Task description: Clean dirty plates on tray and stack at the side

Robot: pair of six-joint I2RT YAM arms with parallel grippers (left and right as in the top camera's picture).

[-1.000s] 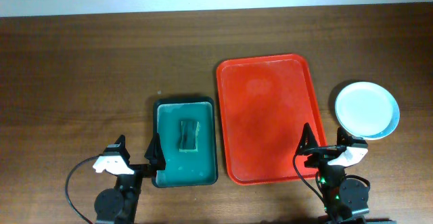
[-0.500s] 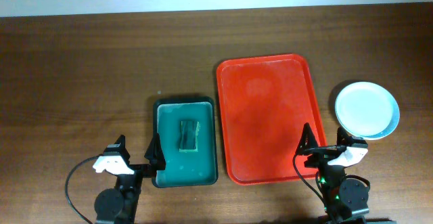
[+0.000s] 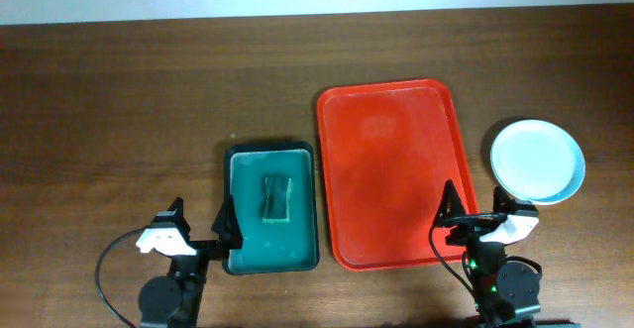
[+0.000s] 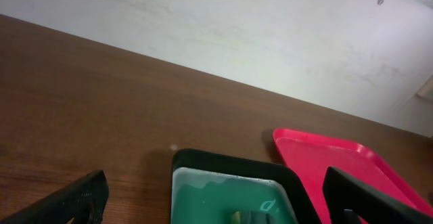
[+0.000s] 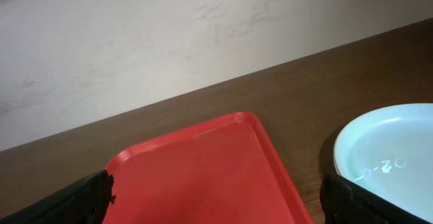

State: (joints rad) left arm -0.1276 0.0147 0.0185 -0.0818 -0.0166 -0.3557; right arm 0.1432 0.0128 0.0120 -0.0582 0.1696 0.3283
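On the right side of the brown wooden surface (image 3: 129,100), the plates (image 3: 537,161) sit as a stack, well clear of the tray (image 3: 391,169) and just beside its right rim. More than one pale rim is visible in the stack, offset toward the lower right; the exact count cannot be determined. In the right wrist view, the top plate carries a faint teal mark near its centre.

The tray is red, rectangular, with rounded corners and a raised rim. It lies lengthwise from near to far, slightly right of centre. Its left rim lies just beside the smaller dark green tray (image 3: 269,148); whether the two rims touch cannot be determined. The green tray holds a dark sponge (image 3: 274,197), lying near its middle.

Left pincer (image 3: 201,224): positioned at the near edge of the surface, fingers spread wide, nothing held between them. Its right finger lies over the near left edge of the green tray. In the left wrist view, both black fingers (image 4: 67,200) sit at the bottom corners, with the green tray between them.

Right pincer (image 3: 474,209): positioned at the near edge, fingers spread wide, nothing held. Its left finger lies over the near right corner of the tray; its right finger lies near the stack. In the right wrist view, the fingers (image 5: 61,200) frame the tray and the plates.
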